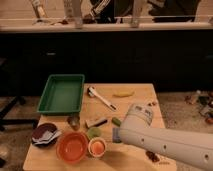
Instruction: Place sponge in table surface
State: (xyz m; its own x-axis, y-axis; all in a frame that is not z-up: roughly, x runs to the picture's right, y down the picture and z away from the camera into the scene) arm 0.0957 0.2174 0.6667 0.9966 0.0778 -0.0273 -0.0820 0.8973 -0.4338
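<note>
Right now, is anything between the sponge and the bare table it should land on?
Nothing visible. The claw is hidden under the white arm's front end, above the front middle of the table surface. A grey-blue bit there looks like the sponge, with bare wood just below; the small orange cup sits close to its left.
</note>
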